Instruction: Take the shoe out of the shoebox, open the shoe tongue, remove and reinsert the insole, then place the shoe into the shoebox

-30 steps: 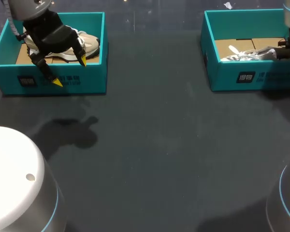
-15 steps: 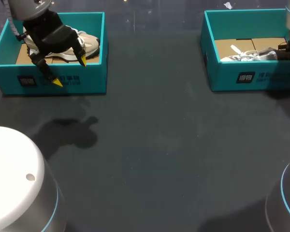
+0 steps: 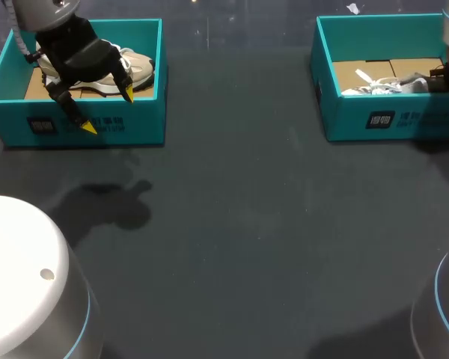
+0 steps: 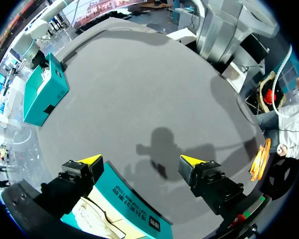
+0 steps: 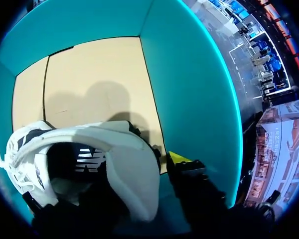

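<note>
Right hand (image 5: 139, 172) at heel of white sneaker (image 3: 389, 84) inside teal cardboard shoebox (image 3: 359, 120), tabletop (image 3: 247, 224) far-right corner; toe points left; grip unclear. Left hand (image 3: 108, 111) released.

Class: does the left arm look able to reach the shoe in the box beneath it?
Probably yes: the box has no lid, and the left gripper hangs open above its front wall, just short of the shoe.

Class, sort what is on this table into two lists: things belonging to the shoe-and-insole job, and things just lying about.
Job: right shoebox, right shoe inside it, right gripper at that shoe's heel; left shoebox, left shoe inside it, left gripper open above its front wall.
Lying about: small white scrap beyond the right shoebox.
</note>
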